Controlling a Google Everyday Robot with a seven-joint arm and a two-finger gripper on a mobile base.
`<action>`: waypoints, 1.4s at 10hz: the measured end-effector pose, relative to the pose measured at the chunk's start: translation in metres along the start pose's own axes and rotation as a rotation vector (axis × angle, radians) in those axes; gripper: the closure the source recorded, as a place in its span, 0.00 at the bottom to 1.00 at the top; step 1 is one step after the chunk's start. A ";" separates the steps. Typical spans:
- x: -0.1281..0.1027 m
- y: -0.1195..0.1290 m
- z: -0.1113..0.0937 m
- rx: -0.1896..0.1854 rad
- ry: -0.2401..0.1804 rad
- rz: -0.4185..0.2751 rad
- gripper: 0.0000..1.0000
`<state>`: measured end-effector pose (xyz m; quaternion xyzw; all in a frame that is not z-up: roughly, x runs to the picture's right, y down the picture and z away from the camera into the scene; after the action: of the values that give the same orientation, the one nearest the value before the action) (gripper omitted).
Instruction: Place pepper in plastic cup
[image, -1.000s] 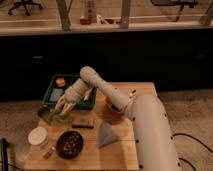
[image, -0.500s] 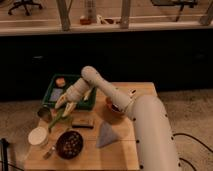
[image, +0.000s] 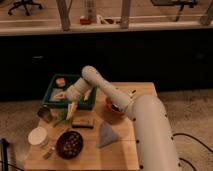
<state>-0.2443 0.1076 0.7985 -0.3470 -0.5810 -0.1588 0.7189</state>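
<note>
Since the earlier frames the gripper (image: 70, 105) has moved only a little, easing forward past the front rim of the green bin (image: 52, 85). Apart from the pepper, the objects on the table have stayed where they were.

The pepper (image: 61, 118) shows as a small green streak on the table just in front of the bin, directly under the gripper's tip and touching it or very nearly so. Its long axis appears to run diagonally, from upper right to lower left in the view, though it is too small to be sure. The gripper is open and not gripping the pepper.

The plastic cup (image: 45, 114) stands upright just beside the pepper, toward the left edge of the view. Any transfer would therefore be a short leftward carry.

The arm (image: 115, 100) reaches from the lower right across the table, bends at the elbow over the bin's rear corner, and slopes down and to the left, with the wrist pitched toward the table.

A dark bowl (image: 69, 144) and a white round lid (image: 38, 136) lie nearer the front edge, apart from the pepper.
</note>
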 end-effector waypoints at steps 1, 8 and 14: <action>0.000 0.000 0.000 0.001 0.000 0.000 0.20; -0.001 -0.003 -0.003 -0.006 0.008 -0.010 0.20; -0.001 -0.005 -0.006 -0.019 0.009 -0.013 0.20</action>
<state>-0.2427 0.0999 0.7988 -0.3493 -0.5784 -0.1706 0.7172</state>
